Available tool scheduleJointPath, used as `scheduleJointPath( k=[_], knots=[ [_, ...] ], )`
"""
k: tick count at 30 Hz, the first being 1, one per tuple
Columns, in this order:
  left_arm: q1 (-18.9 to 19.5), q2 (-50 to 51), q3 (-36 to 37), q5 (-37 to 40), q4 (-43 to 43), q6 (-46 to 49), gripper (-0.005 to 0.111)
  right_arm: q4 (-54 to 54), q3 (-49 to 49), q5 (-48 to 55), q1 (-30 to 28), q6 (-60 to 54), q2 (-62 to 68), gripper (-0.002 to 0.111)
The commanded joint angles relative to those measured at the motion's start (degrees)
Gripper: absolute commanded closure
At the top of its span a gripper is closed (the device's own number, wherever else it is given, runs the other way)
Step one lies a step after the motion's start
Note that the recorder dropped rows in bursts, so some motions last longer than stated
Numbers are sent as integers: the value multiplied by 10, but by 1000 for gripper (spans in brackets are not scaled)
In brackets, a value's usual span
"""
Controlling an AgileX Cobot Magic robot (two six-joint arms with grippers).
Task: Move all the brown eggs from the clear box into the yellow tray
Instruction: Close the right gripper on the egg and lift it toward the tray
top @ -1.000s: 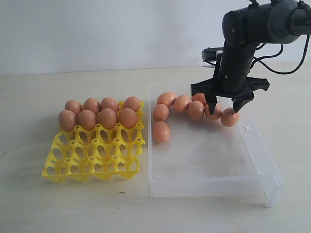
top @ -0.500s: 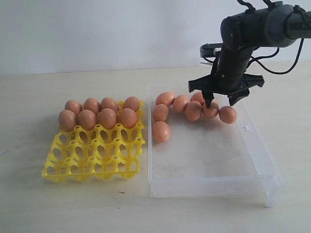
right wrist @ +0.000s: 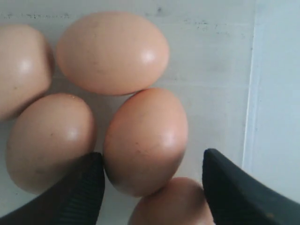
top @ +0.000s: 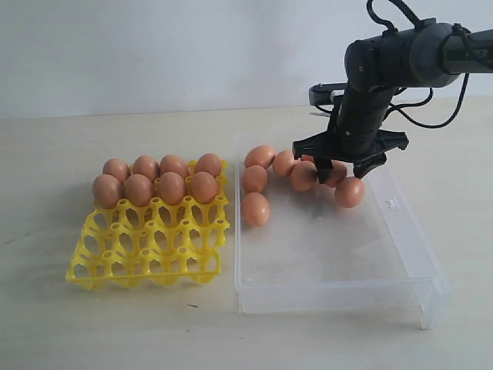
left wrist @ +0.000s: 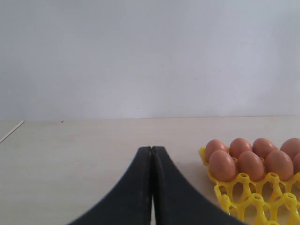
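Orange-brown eggs (top: 255, 209), bright yellow tray (top: 139, 276), clear colourless box (top: 339, 294), black right claw (top: 343, 169), pale beige table (top: 46, 324), white wall (top: 154, 46)

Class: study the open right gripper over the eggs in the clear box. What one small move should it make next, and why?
Probably close the right gripper gently. In its wrist view the jaws stand open on either side of one brown egg, which lies between them in the clear box. A neighbouring egg sits close to one finger, so go slowly.

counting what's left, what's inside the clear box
Brown eggs cluster at the far end of the clear box; at least seven show. The right gripper covers part of the cluster, so more may hide.
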Motion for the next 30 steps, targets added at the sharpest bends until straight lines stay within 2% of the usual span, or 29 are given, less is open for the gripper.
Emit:
scheduleJointPath(
  k=[1, 10, 13, 15, 18, 24, 26, 30],
  knots=[
    [-1, -3, 2, -1, -4, -2, 107, -2, -2, -10, -2, -6, 5, 49],
    [-1, -3, 2, -1, -4, -2, 107, -4, -2, -58, -2, -10, 12, 49],
    [-1, -3, 2, -1, -4, -2, 107, -5, -2, -67, -2, -10, 12, 56],
    [-1, -3, 2, -1, -4, -2, 107, -13, -2, -68, -2, -10, 12, 70],
    [-1, -3, 2, -1, -4, -2, 107, -16, -2, -61, -2, -15, 7, 106],
    [-1, -3, 2, -1, -4, -2, 107, -12, -2, -65, -2, -72, -73, 108],
    [-1, -3, 2, -1, -4, -2, 107, 36, -2, -65, -2, -117, -110, 108],
    [-1, -3, 2, -1, -4, -2, 107, 228, -2, -40, 8, -260, -149, 108]
  ],
)
